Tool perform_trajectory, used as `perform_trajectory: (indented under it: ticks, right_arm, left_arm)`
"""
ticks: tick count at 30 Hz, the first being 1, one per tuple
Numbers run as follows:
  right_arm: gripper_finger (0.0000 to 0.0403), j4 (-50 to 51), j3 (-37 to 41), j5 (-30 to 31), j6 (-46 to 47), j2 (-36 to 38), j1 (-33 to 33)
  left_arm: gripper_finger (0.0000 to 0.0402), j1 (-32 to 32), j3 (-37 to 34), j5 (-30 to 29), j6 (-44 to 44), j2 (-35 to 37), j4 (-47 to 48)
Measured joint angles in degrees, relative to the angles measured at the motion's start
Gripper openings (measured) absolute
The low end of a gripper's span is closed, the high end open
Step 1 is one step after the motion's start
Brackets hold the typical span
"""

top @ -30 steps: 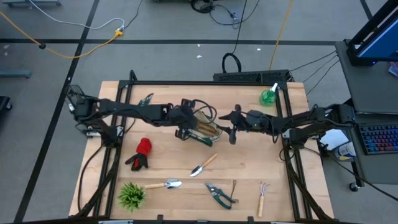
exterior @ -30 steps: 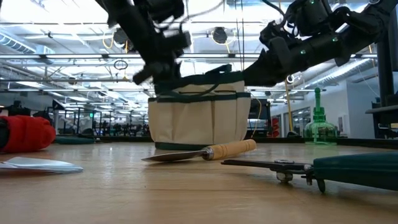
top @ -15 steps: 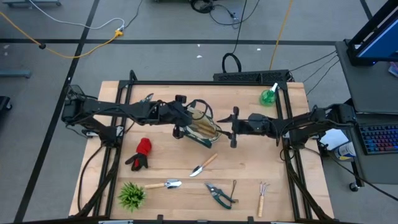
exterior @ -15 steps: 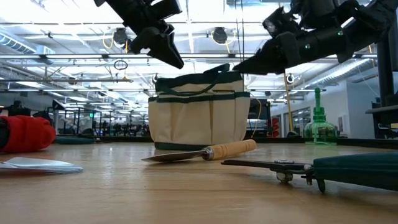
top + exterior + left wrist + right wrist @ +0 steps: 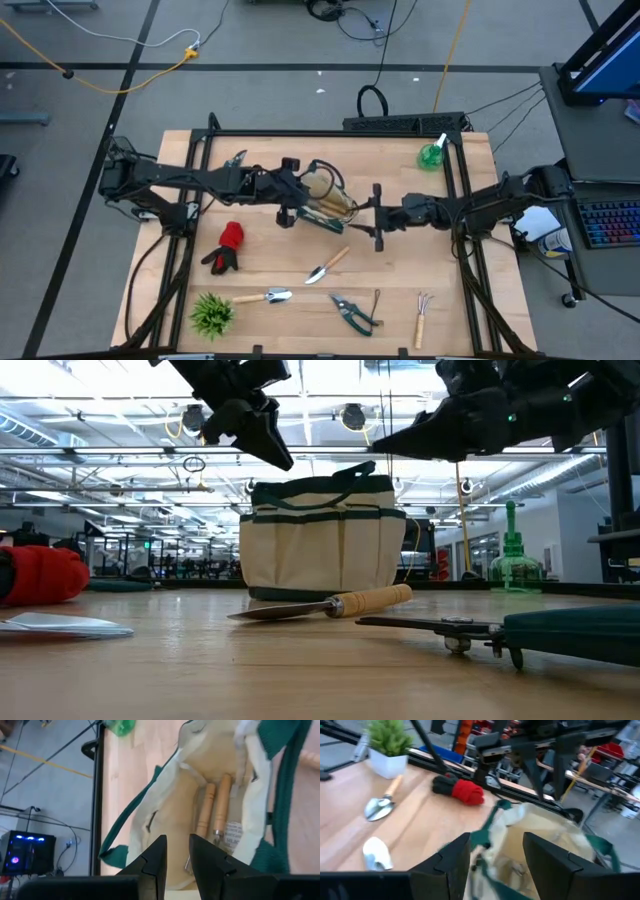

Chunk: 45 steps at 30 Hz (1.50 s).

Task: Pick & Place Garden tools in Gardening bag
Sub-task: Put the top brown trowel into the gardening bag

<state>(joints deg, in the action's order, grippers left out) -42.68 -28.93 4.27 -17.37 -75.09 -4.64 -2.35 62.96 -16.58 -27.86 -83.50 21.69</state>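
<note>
The cream gardening bag (image 5: 327, 203) with green trim stands on its base at mid-table, mouth up. Two wooden-handled tools (image 5: 214, 806) lie inside it. My left gripper (image 5: 293, 193) hovers just left of and above the bag's rim; it is open and empty, and in its own view (image 5: 176, 855) it looks down into the bag. My right gripper (image 5: 372, 215) hovers just right of the bag, open and empty, with the bag (image 5: 540, 835) ahead of its fingers. A trowel (image 5: 326, 265) lies on the table in front of the bag.
On the table lie a red-and-black glove (image 5: 229, 247), a second trowel (image 5: 262, 297), pruners (image 5: 352, 312), a small fork (image 5: 422, 318) and another tool (image 5: 235, 160) at the far left. A green spray bottle (image 5: 432, 155) stands at the far right. A tuft plant (image 5: 211, 313) stands at the near left.
My left gripper has risen from the bag's left rim and drawn back a little toward the table's left edge. My right gripper has risen off the bag's top and moved toward the near edge. The bag stays standing in place.
</note>
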Motion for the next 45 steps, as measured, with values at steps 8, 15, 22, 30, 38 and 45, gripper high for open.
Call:
perform_trajectory:
  ticks: [8, 15, 22, 30, 38, 45]
  right_arm:
    - [0.0175, 4.6, 0.0, -8.8, 2.0, 0.0, -3.9]
    - [0.0169, 5.3, 0.0, -16.5, 9.2, 0.0, -4.8]
    - [0.0165, 5.8, 0.0, -16.5, 14.4, 0.0, -4.9]
    - [0.0164, 4.5, -2.1, -16.6, 16.7, 0.0, -4.9]
    - [0.0164, 11.6, -12.1, -19.7, 15.5, -8.3, -4.9]
    - [0.0164, 18.1, -17.7, -19.6, 13.3, -15.6, -4.7]
  left_arm:
    - [0.0088, 2.2, 0.0, 0.0, 1.0, 0.0, -0.1]
    - [0.0088, 3.7, 0.0, 0.0, 1.0, 0.0, -0.9]
    - [0.0088, 4.4, 0.0, 0.0, 1.0, 0.0, -0.9]
    - [0.0088, 4.4, 0.0, -0.1, 1.0, 0.0, -1.0]
    - [0.0088, 4.3, 0.0, -0.1, 1.1, 0.0, -0.9]
    - [0.0088, 4.3, 0.0, -0.1, 1.4, 0.0, -0.6]
